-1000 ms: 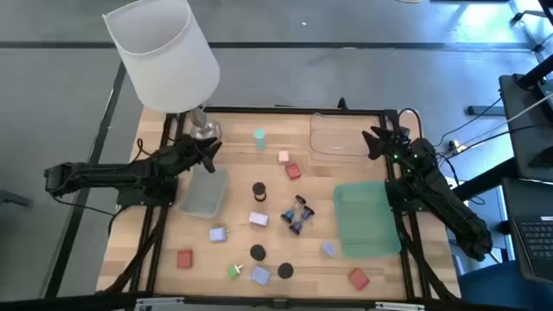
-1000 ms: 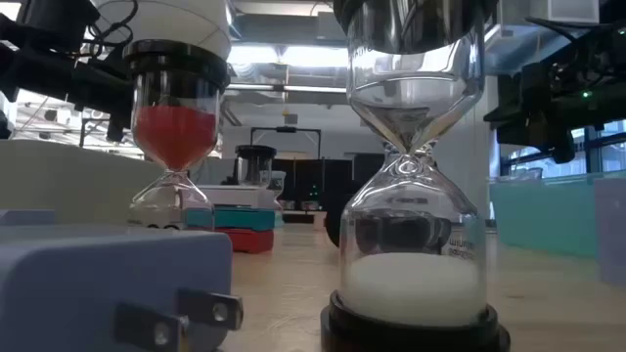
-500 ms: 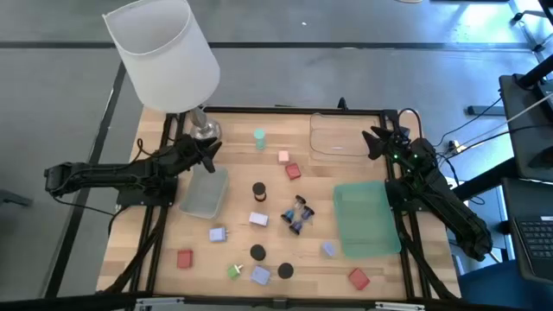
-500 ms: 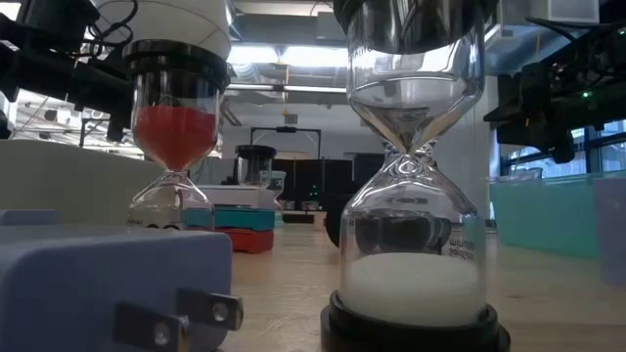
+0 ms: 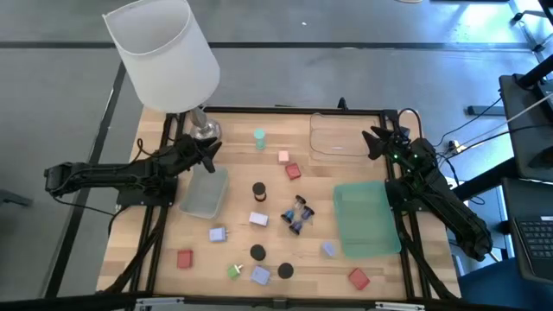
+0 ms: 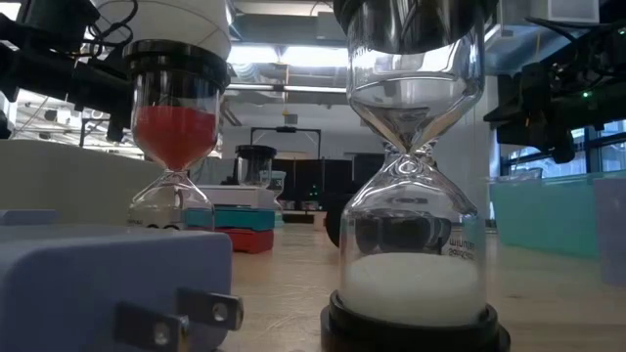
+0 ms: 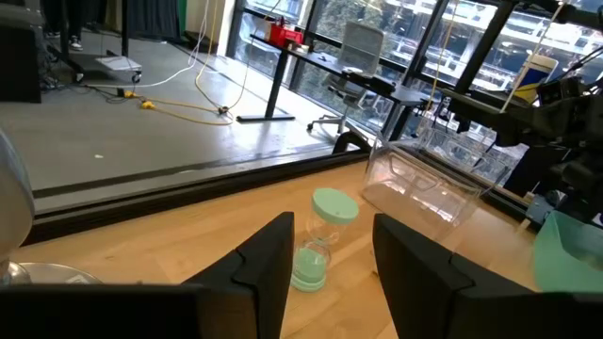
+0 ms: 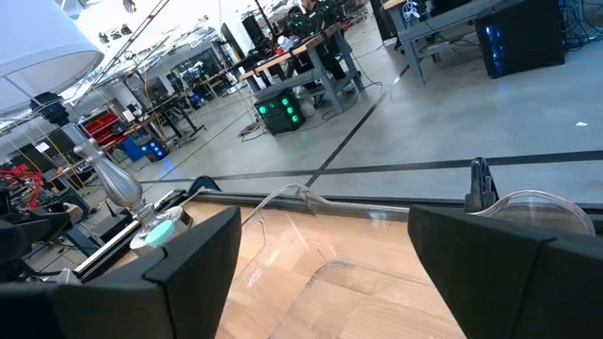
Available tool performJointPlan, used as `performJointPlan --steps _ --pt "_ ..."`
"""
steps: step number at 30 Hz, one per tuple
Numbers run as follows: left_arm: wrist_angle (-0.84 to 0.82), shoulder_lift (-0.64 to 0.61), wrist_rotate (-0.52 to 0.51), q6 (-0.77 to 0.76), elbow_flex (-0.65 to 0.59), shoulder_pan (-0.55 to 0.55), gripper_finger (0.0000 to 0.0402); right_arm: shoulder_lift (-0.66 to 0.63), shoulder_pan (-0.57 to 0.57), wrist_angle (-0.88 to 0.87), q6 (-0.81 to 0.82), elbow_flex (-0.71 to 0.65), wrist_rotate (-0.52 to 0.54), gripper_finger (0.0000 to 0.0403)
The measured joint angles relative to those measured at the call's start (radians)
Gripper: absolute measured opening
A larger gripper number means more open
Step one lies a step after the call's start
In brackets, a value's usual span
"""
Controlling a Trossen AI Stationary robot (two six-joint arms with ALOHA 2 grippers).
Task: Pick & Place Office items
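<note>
Judging from the left gripper (image 7: pixel 330 273), its fingers apart, the nearest piece to you is the small teal hourglass (image 7: pixel 320 240) just ahead: light, glassy, probably slippery, so take it at its caps. Most office items (image 5: pixel 259 219) lie scattered mid-table, well apart from both arms. The right gripper (image 8: pixel 325 268), also spread, waits over the clear tray (image 8: pixel 396 292).

The white-sand hourglass (image 6: pixel 411 196) carries small print on its lower bulb, too small to read.

Three red blocks (image 5: pixel 185 258), three black caps (image 5: pixel 257 252), three trays (image 5: pixel 205 193)
</note>
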Motion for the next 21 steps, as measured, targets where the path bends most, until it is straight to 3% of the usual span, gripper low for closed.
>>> performJointPlan --steps 11,21 --pt "0.000 0.000 0.000 0.000 0.000 0.000 0.0143 0.000 0.000 0.007 0.011 0.000 0.046 0.0307" --pt "0.000 0.000 0.000 0.000 0.000 0.000 0.0143 0.000 0.000 0.029 0.215 0.000 0.067 0.0307"
